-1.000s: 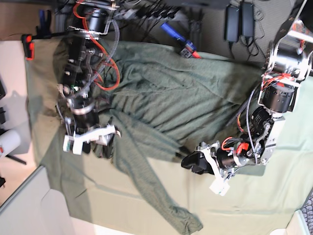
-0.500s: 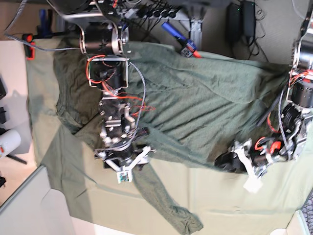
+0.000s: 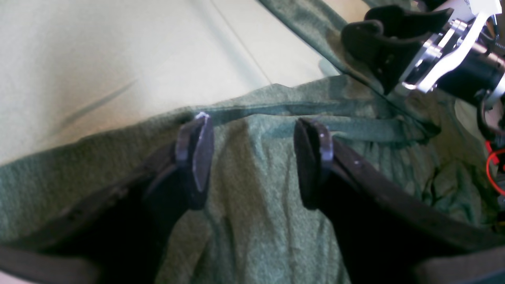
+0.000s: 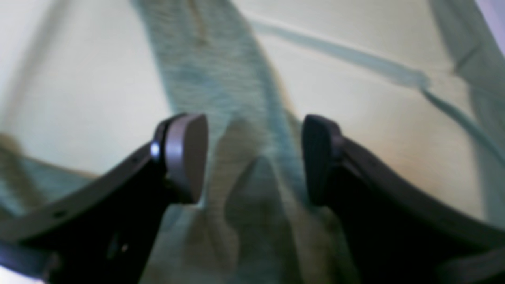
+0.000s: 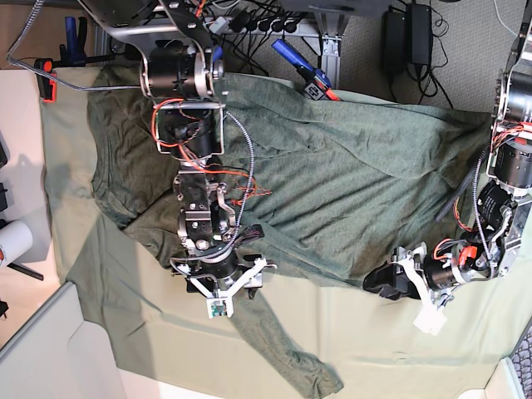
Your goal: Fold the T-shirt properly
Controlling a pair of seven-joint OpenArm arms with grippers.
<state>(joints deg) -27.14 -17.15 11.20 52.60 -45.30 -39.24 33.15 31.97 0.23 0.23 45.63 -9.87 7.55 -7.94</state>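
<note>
The dark olive T-shirt [image 5: 332, 183] lies spread and wrinkled over the pale green table cloth [image 5: 150, 332], one sleeve [image 5: 291, 357] trailing toward the front edge. My right gripper [image 5: 237, 287] hovers open where that sleeve leaves the body. In the blurred right wrist view the right gripper [image 4: 252, 130] has the sleeve [image 4: 221, 79] between its spread fingers, gripping nothing. My left gripper [image 5: 376, 284] is at the shirt's lower edge on the right. The left wrist view shows the left gripper [image 3: 256, 132] open just above the hem [image 3: 315, 106]. The right gripper's dark fingers [image 3: 378, 43] show at its top right.
Behind the table lie a blue-handled tool [image 5: 295, 58], black power adapters [image 5: 407, 33] and cables. A red clamp [image 5: 46, 79] grips the cloth's far-left corner. A white roll [image 5: 12, 241] stands off the left edge. A pale panel [image 5: 50, 357] fills the front-left corner.
The right arm swung from the shirt's left side to the sleeve's base near the middle. The left gripper drew back rightward to the hem, and the shirt body now lies flatter.
</note>
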